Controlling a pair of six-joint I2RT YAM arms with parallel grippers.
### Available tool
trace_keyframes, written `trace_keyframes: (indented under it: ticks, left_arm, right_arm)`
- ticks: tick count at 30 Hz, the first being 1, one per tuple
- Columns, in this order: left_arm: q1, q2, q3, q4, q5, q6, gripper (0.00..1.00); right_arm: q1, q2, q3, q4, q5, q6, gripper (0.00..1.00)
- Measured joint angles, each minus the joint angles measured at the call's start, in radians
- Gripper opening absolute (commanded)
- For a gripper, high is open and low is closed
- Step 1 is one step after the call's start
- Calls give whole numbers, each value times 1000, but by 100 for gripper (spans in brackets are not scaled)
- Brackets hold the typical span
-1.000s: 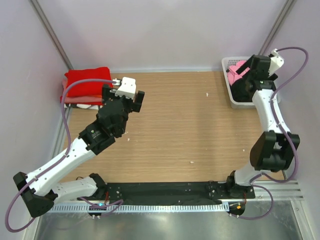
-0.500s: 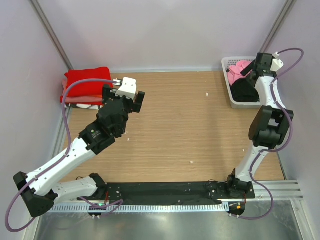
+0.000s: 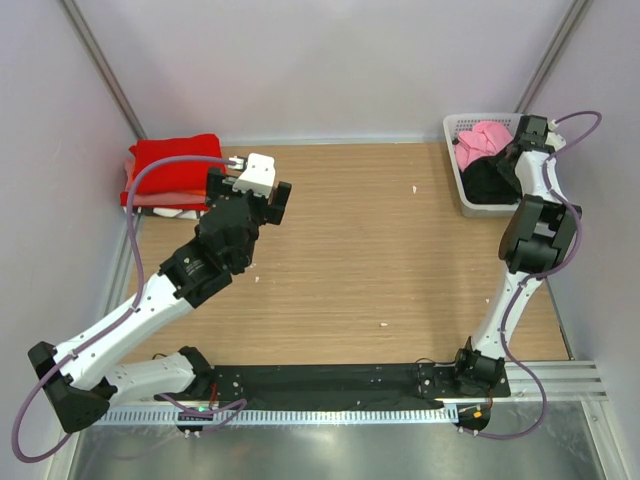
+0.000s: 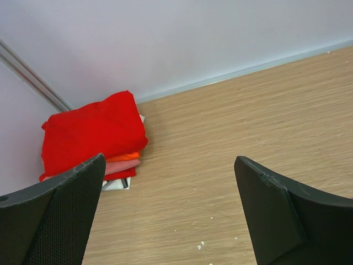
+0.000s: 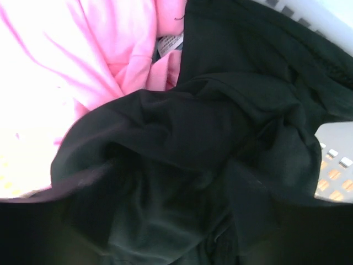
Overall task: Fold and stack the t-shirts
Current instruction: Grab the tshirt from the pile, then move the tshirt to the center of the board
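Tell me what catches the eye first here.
A bright red folded cloth shirt tops the stack in the far left corner, just beyond the open left hand. At far right, a crumpled pink shirt and a black shirt lie in the white plastic lattice basket.

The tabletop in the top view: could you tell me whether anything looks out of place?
Only small white specks scattered on the wooden table, like lint or crumbs. The folded t-shirts sit stacked fairly tidily at the far-left corner.
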Motion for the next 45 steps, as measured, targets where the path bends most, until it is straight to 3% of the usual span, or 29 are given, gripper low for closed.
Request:
trace_keyframes:
  ticks: [1,2,4,7,16,22,26,32,34,39,42,45]
  left_arm:
    - [0,0,0,0,0,0,100]
    - [0,0,0,0,0,0,100]
    - [0,0,0,0,0,0,100]
    - [0,2,0,0,0,0,100]
    - [0,6,0,0,0,1,99]
    - [0,13,0,0,0,1,100]
    - [0,18,0,0,-1,1,100]
    - [0,25,0,0,-4,1,100]
    - [0,26,0,-1,-5,1,100]
    - [0,26,1,-1,-5,1,100]
    - [0,31,3,-2,-7,1,100]
    - [0,39,9,-6,-22,1,100]
  right_arm:
    - [0,3,0,0,-3,0,45]
    - [0,3,-2,0,-5,1,34]
    - [0,1,-4,5,-6,2,17]
    - [1,-1,-5,5,-5,1,1]
    - [34,-140,-27,-35,-38,0,1]
    - [221,-291,124,-80,-90,-13,1]
    - [345,-442,156,-31,-213,-1,1]
    - [314,-615,150,45,-316,28,1]
    - [300,-670,92,67,-303,32,1]
    - [274,-831,-272,156,-322,72,1]
    - [291,-816,-418,180,-390,94,1]
    - [393,-718,-422,172,-444,71,1]
